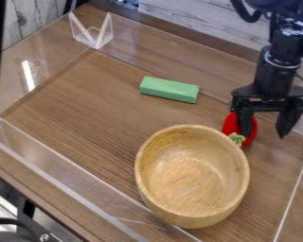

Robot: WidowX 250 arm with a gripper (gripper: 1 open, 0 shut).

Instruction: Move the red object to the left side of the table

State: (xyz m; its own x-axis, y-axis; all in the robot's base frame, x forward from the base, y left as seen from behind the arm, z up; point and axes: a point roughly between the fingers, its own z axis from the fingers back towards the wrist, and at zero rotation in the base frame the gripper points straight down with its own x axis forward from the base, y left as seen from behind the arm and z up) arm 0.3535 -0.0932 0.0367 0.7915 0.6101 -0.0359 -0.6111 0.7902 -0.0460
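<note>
The red object (233, 124), a small strawberry toy with a green leafy end, lies on the wood-grain table (91, 113) near the right acrylic wall, just beyond the wooden bowl's rim. My gripper (269, 127) hangs straight down over it, open, fingers spread wide. The left finger (250, 119) stands in front of the toy's right side and hides part of it. I cannot tell whether the finger touches the toy. Nothing is gripped.
A large wooden bowl (192, 176) sits at the front right, close to the toy. A flat green block (169, 89) lies mid-table. Clear acrylic walls (65, 180) border the tabletop, with a clear bracket (91, 31) at the back left.
</note>
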